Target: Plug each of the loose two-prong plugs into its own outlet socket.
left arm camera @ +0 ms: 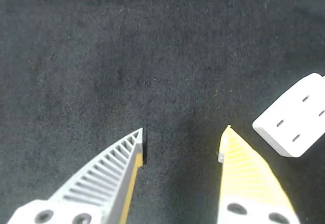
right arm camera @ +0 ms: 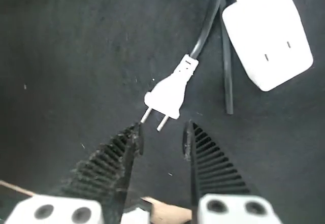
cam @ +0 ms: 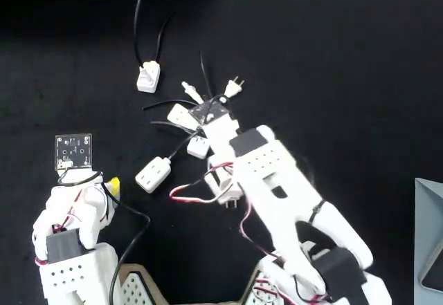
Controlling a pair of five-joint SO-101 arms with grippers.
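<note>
The right arm's fingers (right arm camera: pixel 114 158) are shown released and empty, their tips just beside the prongs of a white two-prong plug (right arm camera: pixel 169 93). The plug is laid on the black counter (right arm camera: pixel 66 56), near an outlet socket (right arm camera: pixel 268 36). The left arm's fingers (left arm camera: pixel 244 168) are likewise spread, near a second outlet socket (left arm camera: pixel 292 117).

Right end effector (right arm camera: pixel 163 129) path: plug (right arm camera: pixel 167 94) ahead; cord (right arm camera: pixel 208 26), outlet socket (right arm camera: pixel 269 41) beyond.
</note>
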